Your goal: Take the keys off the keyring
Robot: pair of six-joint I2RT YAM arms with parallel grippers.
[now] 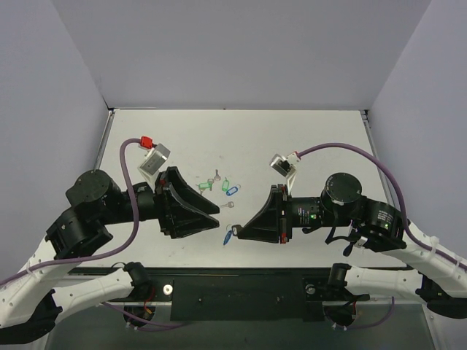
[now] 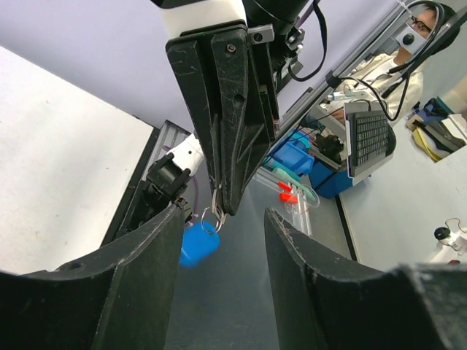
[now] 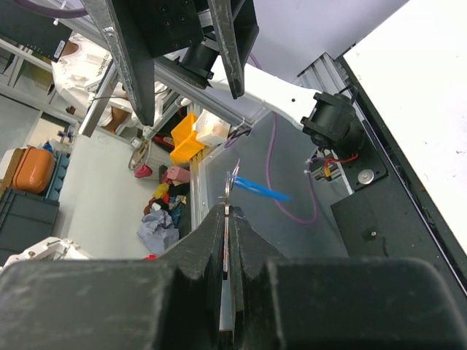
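Note:
My right gripper (image 1: 238,230) is shut on a small silver key (image 3: 228,219) and holds it above the table's near edge. The key's thin ring (image 2: 211,219) and its blue tag (image 1: 228,238) hang from the fingertips. The tag shows edge-on in the right wrist view (image 3: 260,189) and as a blue block in the left wrist view (image 2: 198,245). My left gripper (image 1: 219,216) is open and empty, facing the right gripper's tip. In the left wrist view my left gripper (image 2: 224,213) has the ring just beyond its spread fingers, without touching it.
On the table behind the grippers lie two green tags (image 1: 206,184) (image 1: 225,184), another blue tag (image 1: 232,190), a lone silver key (image 1: 217,173) and a small key (image 1: 230,205). White walls bound the table on three sides.

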